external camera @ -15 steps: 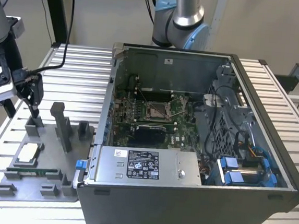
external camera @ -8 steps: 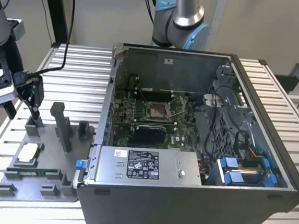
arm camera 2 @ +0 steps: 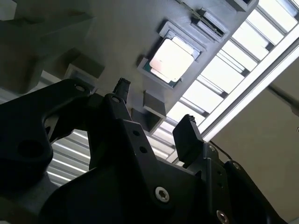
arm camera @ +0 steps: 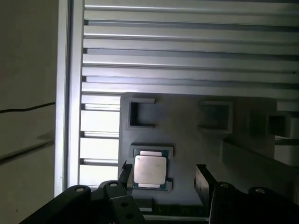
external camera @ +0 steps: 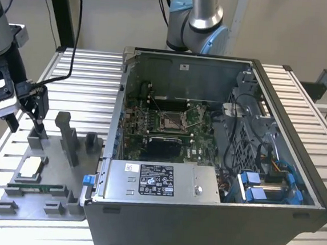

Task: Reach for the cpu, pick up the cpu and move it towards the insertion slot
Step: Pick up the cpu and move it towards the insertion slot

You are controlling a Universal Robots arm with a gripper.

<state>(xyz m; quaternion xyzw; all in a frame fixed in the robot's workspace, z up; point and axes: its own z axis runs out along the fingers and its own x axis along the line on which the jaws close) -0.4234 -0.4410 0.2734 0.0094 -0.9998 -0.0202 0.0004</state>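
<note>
Nearest, at the exterior view's left: grey plastic tray (external camera: 30, 205) on the slatted aluminium table (external camera: 303, 94). One cpu (external camera: 29, 167), a small flat square chip with a pale silver face, lies flat in a tray recess. One long green memory stick (external camera: 34, 188) sits just nearer. Black two-finger gripper (arm camera 2: 155, 106) hovers above the cpu, jaws wide apart, holding nothing, not touching it. Judgement: chip is light, stiff and thin. Its smooth lid is likely slippery and its underside contacts fragile, so take it by two opposite green edges with a gentle squeeze. Farther right, inside the open dark-grey computer case (external camera: 200, 229): one insertion slot (external camera: 174, 121), a square shiny-framed socket, well apart from the cpu.
</note>
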